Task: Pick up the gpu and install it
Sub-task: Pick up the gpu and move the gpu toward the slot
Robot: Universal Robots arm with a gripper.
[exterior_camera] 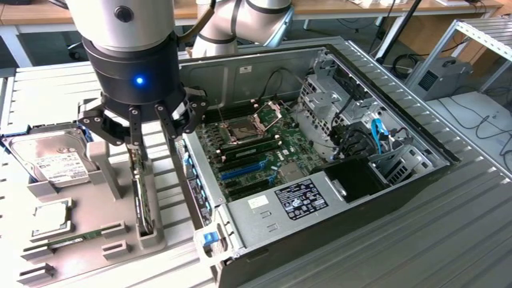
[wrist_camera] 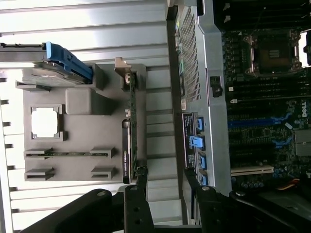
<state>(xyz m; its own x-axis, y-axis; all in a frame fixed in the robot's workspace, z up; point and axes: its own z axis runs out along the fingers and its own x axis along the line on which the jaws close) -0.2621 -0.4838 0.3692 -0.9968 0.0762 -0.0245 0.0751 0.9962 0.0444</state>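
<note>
Hovering over the grey parts holder [exterior_camera: 108, 174], with the hard drive [exterior_camera: 50, 161] at the exterior view's left, the gripper [exterior_camera: 148, 135] is hanging with its jaws partly open and empty above the gpu [exterior_camera: 144, 204], which is standing on edge in its slot. The pick-up appears to be just beginning, and a clean grip is calling for fingers straddling the thin card squarely. Further right, the open computer case [exterior_camera: 336, 120] is lying ready. The wrist view is revealing the card's edge just beside one fingertip [wrist_camera: 141, 172], an offset the exterior view is hiding.

We've got the exterior cam up high, angled down on the open case [exterior_camera: 232, 75] and grey holder [exterior_camera: 112, 165], fairly near; wrist cam looks straight down from low above; both share holder, gpu [exterior_camera: 144, 204], motherboard [exterior_camera: 256, 153].
</note>
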